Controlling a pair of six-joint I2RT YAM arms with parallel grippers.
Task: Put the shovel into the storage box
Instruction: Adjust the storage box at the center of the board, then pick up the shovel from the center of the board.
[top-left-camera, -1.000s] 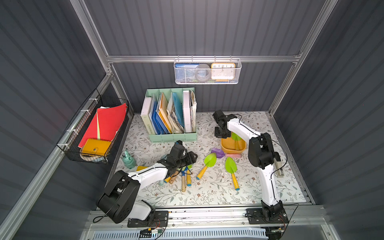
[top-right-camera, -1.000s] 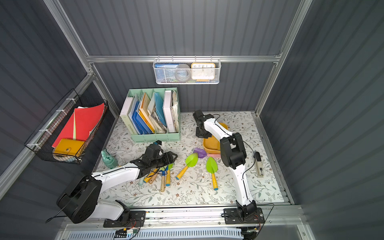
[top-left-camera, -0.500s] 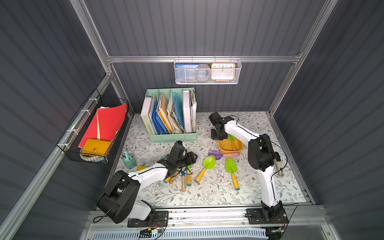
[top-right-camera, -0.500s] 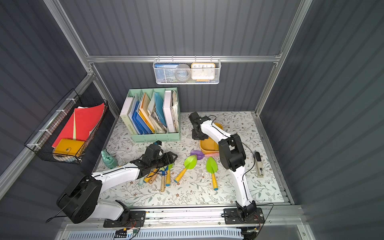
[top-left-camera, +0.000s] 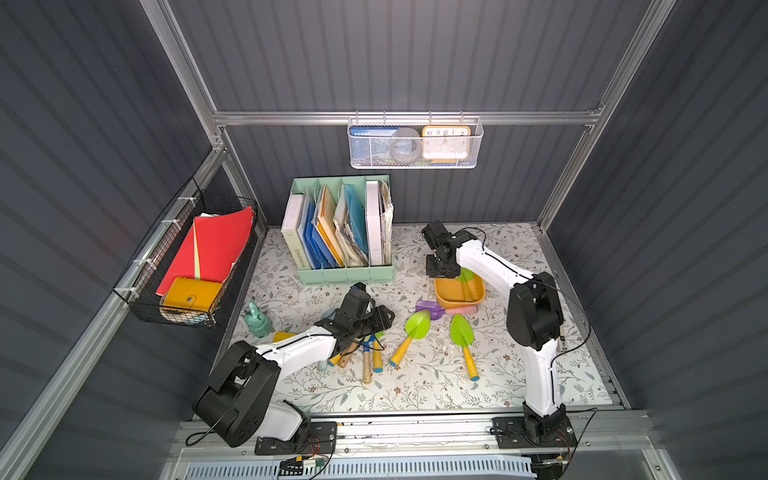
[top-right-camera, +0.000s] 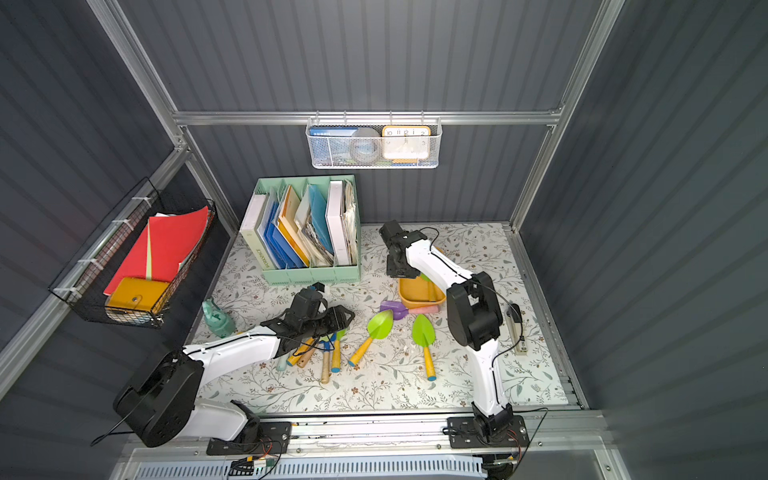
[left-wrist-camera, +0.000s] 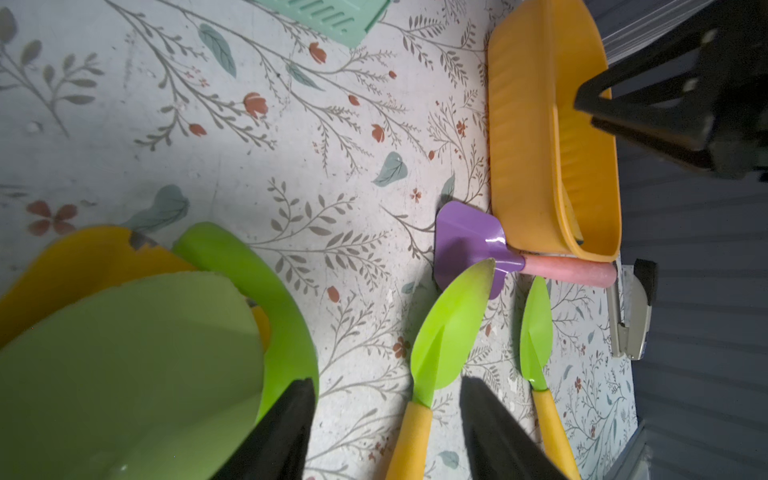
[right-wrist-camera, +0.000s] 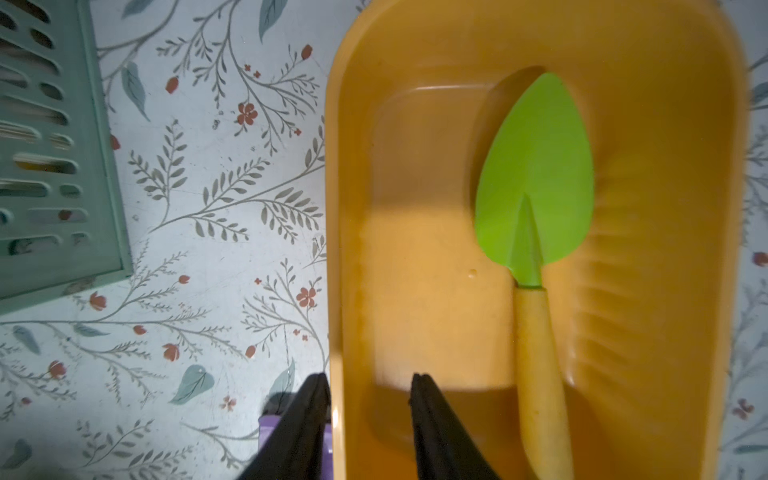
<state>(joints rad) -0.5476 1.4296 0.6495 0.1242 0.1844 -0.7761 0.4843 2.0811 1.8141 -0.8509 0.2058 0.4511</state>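
Right gripper straddles a wall of the storage box, jaws slightly parted; left gripper spread. We see the shovel lying lengthwise inside, blade toward the box's rear end.

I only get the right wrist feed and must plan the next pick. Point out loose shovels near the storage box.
Observer: One green shovel and a second green shovel lie on the mat, in front of the storage box.
Operator: Name anything nearer the box.
Observer: A purple shovel with a pink handle lies along its front wall.
Operator: Report the left end effector.
Observer: The left end effector is open and empty, the first green shovel just ahead of it.
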